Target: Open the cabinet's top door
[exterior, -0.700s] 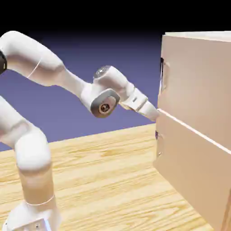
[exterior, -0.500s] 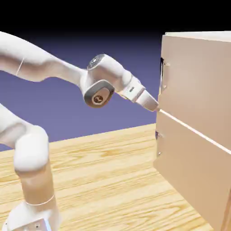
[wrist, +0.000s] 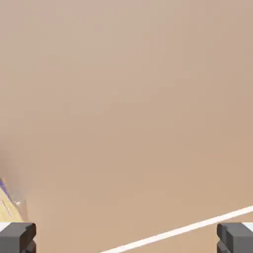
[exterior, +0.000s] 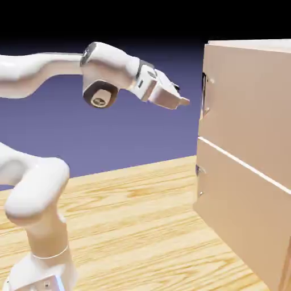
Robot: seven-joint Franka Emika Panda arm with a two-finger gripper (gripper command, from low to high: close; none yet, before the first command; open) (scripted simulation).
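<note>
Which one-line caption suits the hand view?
Open pincer facing the cabinet, a pale seam slanting between its fingertips.

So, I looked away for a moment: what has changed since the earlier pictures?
The gripper has moved up and back from the cabinet, toward the exterior view's left, and hangs open, holding nothing. The top door and lower panel look unchanged.
</note>
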